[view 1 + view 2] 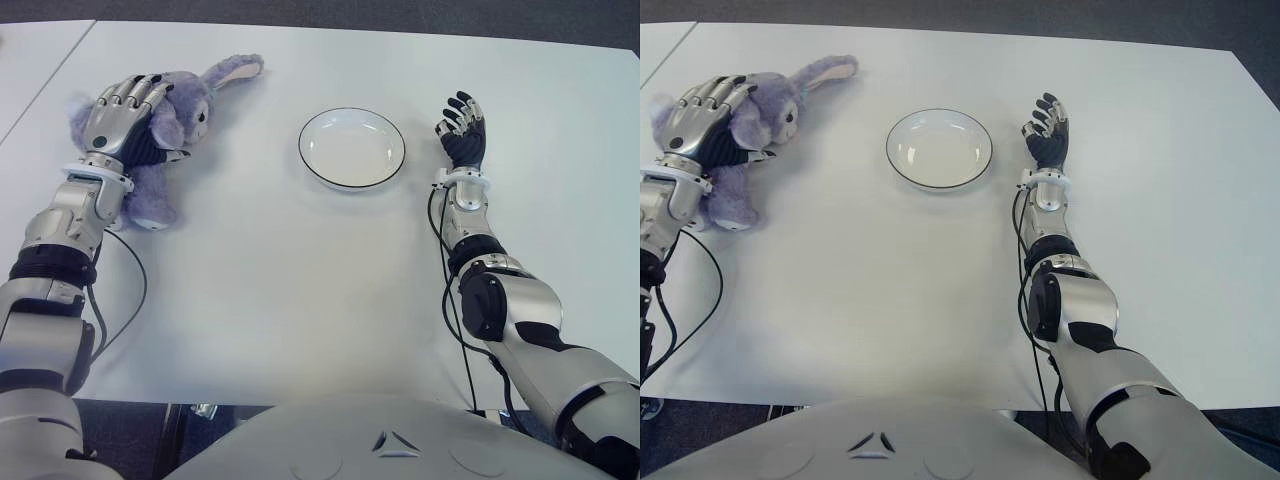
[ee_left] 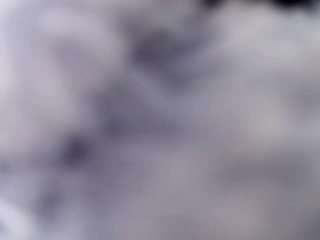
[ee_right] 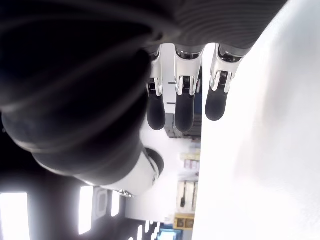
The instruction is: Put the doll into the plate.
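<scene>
Left hand (image 1: 128,112) draped over purple rabbit doll (image 1: 190,100), fingers open, well to the left of white plate (image 1: 352,148) on white table (image 1: 300,280). Right hand (image 1: 462,130) just right of plate, fingers relaxed, holding nothing.

On my left eye view I see the left robot hand (image 1: 128,112) open over the purple doll (image 1: 180,115) on the white worktop (image 1: 300,280), well to the left of the empty plate (image 1: 352,148), with the right robot hand (image 1: 462,128) just right of that plate, fingers loosely extended.
</scene>
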`<state>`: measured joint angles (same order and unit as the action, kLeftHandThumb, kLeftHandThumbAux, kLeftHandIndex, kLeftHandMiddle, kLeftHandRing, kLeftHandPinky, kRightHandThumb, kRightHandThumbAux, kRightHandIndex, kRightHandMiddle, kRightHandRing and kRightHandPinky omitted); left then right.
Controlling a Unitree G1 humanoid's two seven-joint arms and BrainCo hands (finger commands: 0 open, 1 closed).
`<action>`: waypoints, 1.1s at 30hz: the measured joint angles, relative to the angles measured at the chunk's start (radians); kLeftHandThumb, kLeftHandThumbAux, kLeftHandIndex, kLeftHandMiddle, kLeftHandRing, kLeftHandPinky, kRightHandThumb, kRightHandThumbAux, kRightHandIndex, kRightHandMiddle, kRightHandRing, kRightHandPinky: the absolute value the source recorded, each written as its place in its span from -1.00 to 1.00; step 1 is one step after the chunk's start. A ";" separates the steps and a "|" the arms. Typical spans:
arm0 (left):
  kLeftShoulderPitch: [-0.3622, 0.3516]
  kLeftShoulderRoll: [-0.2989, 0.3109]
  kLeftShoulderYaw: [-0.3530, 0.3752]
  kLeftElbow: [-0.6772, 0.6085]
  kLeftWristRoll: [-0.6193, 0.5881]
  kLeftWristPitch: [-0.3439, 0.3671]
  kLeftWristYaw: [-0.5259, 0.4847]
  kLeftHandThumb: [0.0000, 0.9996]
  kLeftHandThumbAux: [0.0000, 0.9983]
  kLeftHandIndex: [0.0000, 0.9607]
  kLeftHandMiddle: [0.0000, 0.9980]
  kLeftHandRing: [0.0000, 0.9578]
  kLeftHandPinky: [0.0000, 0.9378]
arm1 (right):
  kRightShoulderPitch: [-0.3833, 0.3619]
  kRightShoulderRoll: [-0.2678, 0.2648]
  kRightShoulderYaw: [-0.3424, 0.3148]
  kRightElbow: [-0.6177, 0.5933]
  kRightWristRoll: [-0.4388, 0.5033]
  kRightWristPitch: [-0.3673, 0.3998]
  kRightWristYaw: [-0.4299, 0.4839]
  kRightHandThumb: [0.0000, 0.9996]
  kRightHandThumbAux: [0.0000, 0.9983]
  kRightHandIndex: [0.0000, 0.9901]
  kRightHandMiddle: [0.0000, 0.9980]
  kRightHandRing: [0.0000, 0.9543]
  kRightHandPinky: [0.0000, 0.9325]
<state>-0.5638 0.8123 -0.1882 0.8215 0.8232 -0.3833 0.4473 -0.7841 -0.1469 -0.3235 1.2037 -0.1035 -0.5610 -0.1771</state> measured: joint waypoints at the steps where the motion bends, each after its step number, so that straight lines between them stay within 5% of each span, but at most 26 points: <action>1: -0.009 -0.002 -0.003 0.017 0.000 -0.001 0.006 -1.00 0.42 -0.96 -1.00 -1.00 -1.00 | 0.000 0.000 -0.001 0.000 0.000 -0.001 0.000 0.48 0.85 -0.70 -0.60 -0.60 -0.60; 4: -0.036 -0.007 -0.016 0.069 -0.002 0.000 0.018 -1.00 0.44 -0.93 -1.00 -1.00 -0.99 | 0.000 0.001 -0.005 0.000 0.004 -0.003 0.003 0.51 0.84 -0.70 -0.60 -0.60 -0.60; 11: -0.080 -0.025 -0.027 0.161 -0.022 0.004 0.021 -0.96 0.53 -0.72 -0.78 -0.73 -0.57 | 0.000 0.001 -0.013 0.000 0.013 -0.006 0.013 0.45 0.84 -0.71 -0.60 -0.60 -0.60; 16: -0.102 -0.040 -0.026 0.202 -0.052 0.004 0.021 -0.52 0.50 -0.45 -0.43 -0.35 -0.20 | 0.000 0.002 -0.015 0.000 0.015 -0.006 0.014 0.37 0.84 -0.71 -0.61 -0.60 -0.60; 17: -0.109 -0.044 -0.026 0.210 -0.061 0.004 0.021 -0.19 0.47 -0.33 -0.34 -0.27 -0.14 | 0.000 0.002 -0.016 0.000 0.015 -0.006 0.014 0.39 0.84 -0.71 -0.61 -0.60 -0.61; 20: -0.128 -0.056 -0.025 0.231 -0.084 0.004 0.021 0.21 0.43 -0.18 -0.18 -0.14 -0.07 | 0.001 0.001 -0.016 0.000 0.015 -0.006 0.014 0.42 0.84 -0.71 -0.61 -0.60 -0.60; 29: -0.194 -0.112 -0.029 0.327 -0.125 0.029 0.036 0.41 0.39 -0.09 0.20 0.25 0.31 | 0.001 0.002 -0.021 0.000 0.015 -0.007 0.016 0.28 0.86 -0.70 -0.59 -0.60 -0.57; 33: -0.217 -0.136 -0.032 0.367 -0.127 0.048 0.071 0.42 0.39 -0.08 0.40 0.46 0.56 | 0.001 0.003 -0.029 0.000 0.018 -0.008 0.022 0.39 0.86 -0.69 -0.58 -0.59 -0.57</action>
<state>-0.7810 0.6761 -0.2206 1.1882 0.6965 -0.3348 0.5186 -0.7834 -0.1441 -0.3520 1.2037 -0.0854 -0.5695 -0.1546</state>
